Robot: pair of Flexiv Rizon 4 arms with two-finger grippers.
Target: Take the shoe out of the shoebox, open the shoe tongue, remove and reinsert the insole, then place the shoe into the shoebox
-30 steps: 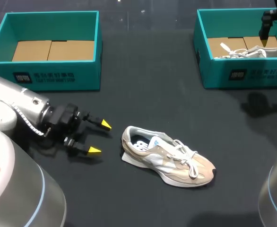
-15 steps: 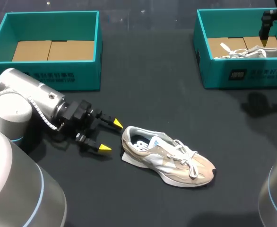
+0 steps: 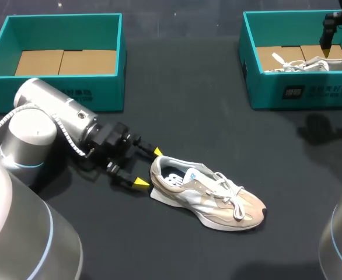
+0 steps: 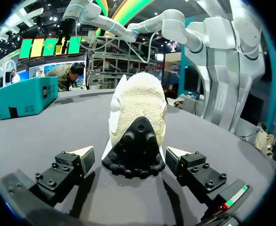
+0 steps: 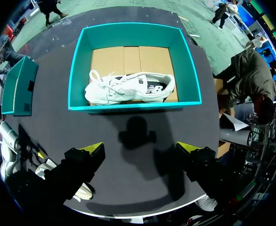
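Observation:
A beige shoe [image 3: 209, 195] lies on its sole in the middle of the black table, toe toward the right. My left gripper [image 3: 149, 167] is open at its heel, one yellow tip on each side. In the left wrist view the heel [image 4: 138, 108] stands just ahead, between the open fingers [image 4: 80, 157] of the left gripper [image 4: 133, 157], and neither finger touches it. A white shoe [image 5: 128, 88] lies in the teal shoebox [image 3: 311, 93] at the back right. High above that shoebox [image 5: 77, 66], my right gripper [image 5: 142, 150] is open and holds nothing.
A second teal shoebox [image 3: 60, 96] stands at the back left with only brown card on its floor. Bare black table lies between the two boxes and in front of the beige shoe.
My left gripper has moved right across the table, from well left of the beige shoe to its heel. The shoe and the right arm have not moved.

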